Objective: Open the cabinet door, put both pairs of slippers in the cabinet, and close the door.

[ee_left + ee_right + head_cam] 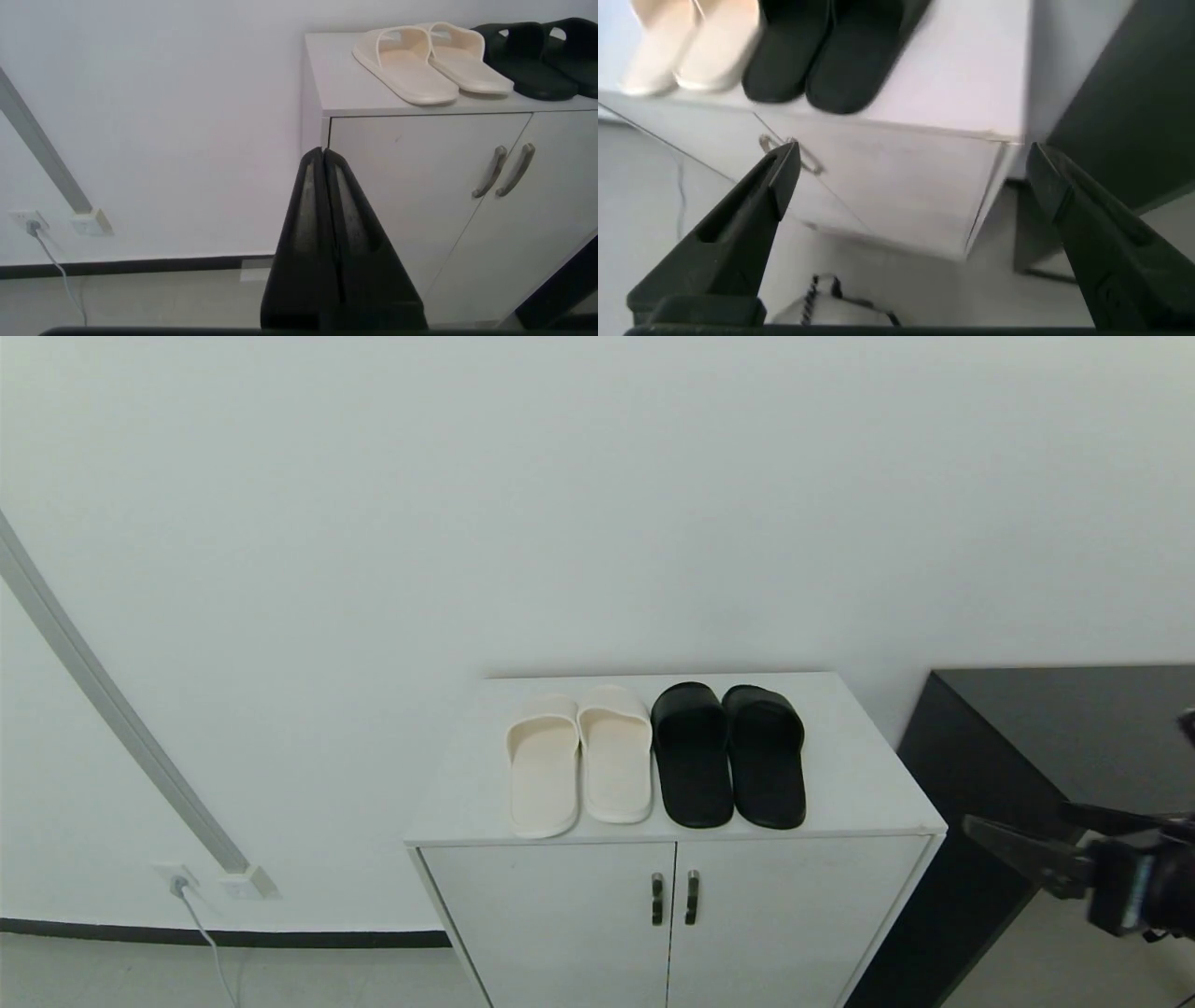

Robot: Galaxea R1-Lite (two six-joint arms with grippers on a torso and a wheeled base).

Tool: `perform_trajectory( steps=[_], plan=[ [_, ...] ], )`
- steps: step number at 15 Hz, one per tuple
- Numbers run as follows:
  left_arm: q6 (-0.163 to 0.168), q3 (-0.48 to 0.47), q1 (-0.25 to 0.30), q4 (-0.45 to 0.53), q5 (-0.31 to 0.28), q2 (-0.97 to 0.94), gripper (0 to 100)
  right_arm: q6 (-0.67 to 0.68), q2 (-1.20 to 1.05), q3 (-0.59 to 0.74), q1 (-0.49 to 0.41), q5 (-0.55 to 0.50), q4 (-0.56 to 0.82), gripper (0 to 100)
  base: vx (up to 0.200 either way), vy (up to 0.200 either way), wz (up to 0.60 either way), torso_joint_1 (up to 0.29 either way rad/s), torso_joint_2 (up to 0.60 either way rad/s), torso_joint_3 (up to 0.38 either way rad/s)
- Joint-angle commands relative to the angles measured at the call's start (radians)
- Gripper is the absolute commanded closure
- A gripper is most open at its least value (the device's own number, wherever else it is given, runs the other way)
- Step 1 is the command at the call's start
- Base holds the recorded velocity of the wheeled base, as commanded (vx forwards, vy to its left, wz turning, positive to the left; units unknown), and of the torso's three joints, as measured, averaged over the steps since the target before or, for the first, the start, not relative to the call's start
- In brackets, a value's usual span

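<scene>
Start state: cabinet (840, 784) shut, both slipper pairs on top, neither arm touching it.

White cabinet has both doors (551, 915) closed, and a dark desk (1055, 728) sits just beside its right side. Cream slippers (579, 765) take the left half of the top. Black slippers (728, 756) are right beside them on the right half. All heels are at the front edge, toes toward the back edge, so they look easy to grab from the front. Two handles (674, 898) flank the centre seam. Right gripper (912, 154) is off the front right corner, jaws spread wide and empty, probably lined up for a handle. Left gripper (322, 159) faces the front left corner above top level, fingers pressed together, holding nothing. Door opening comes first; no step is done yet.
</scene>
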Motion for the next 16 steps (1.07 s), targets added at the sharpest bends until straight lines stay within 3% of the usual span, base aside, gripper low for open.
perform_trajectory(
  steps=[1,5,11,16],
  plan=[
    [0.0,0.0,0.001,0.0,0.0,0.002,100,0.067,0.235,-0.141,0.169,-0.108,-0.018,0,0.0,0.0,0.0,0.0,0.0,0.0],
    [0.0,0.0,0.0,0.0,0.0,0.002,100,0.112,0.401,-0.262,0.197,-0.175,-0.047,0,0.0,0.0,0.0,0.0,0.0,0.0],
    [0.0,0.0,0.001,0.0,0.0,0.002,100,0.126,0.616,-0.443,0.293,-0.365,-0.128,0,0.0,0.0,0.0,0.0,0.0,0.0],
    [0.0,0.0,0.0,0.0,0.0,0.0,100,0.129,0.78,-0.589,0.296,-0.43,-0.137,0,0.0,0.0,0.0,0.0,0.0,0.0]
  ],
)
